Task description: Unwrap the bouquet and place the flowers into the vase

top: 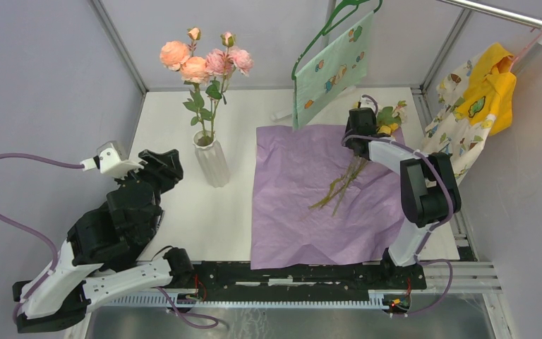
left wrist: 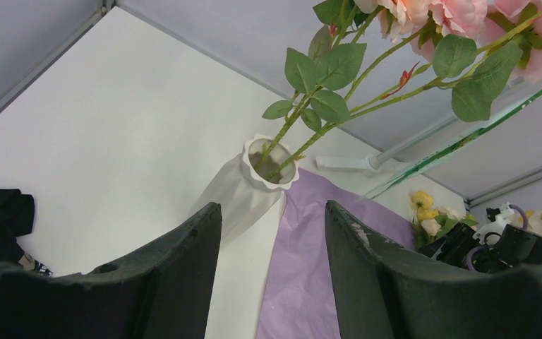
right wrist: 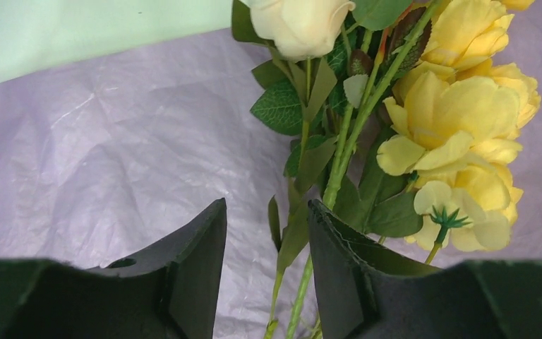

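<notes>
At the far right of a flat, crinkled purple paper sheet (top: 289, 219), the right gripper (right wrist: 267, 212) straddles the green stems of a yellow and cream artificial rose spray (right wrist: 459, 120); whether its jaws pinch them cannot be told. Left of the sheet, pink and peach roses (top: 205, 62) stand in a tall white ribbed vase (top: 212, 164). The left gripper (left wrist: 272, 212), jaws apart and empty, faces the vase from the near left.
</notes>
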Available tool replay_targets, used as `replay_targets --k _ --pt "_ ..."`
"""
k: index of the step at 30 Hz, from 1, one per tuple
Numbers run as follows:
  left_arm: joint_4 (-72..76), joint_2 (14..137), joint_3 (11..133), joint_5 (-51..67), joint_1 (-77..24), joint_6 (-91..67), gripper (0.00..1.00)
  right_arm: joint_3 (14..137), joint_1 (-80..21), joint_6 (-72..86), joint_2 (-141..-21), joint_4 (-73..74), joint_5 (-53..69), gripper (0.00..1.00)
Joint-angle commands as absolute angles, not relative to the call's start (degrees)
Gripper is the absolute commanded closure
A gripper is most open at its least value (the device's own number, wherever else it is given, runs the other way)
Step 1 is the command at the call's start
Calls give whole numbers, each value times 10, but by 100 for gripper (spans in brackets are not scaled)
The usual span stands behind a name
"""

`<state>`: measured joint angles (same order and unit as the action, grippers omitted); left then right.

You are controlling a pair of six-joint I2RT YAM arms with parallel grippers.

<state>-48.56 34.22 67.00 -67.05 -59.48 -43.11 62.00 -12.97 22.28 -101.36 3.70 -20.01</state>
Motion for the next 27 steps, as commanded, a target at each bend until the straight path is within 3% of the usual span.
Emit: replay_targets --k 1,9,14,17,21,27 --pt "-456 352 669 -670 -594 -416 38 658 -114 225 -1042 40 -209 49" --pt "-456 347 668 -670 -594 -417 38 693 -108 223 -1079 46 -201 54" --pt "-456 349 668 -671 -594 -417 38 709 -108 224 -1104 47 -184 75" --pt "-456 351 669 -672 -594 -415 38 716 -108 231 -1116 47 -172 79" --pt "-456 352 672 -672 -594 -413 38 710 -108 237 -1116 41 -153 98" --pt "-456 354 672 -673 -594 -415 38 656 -109 248 -1041 3 -93 100"
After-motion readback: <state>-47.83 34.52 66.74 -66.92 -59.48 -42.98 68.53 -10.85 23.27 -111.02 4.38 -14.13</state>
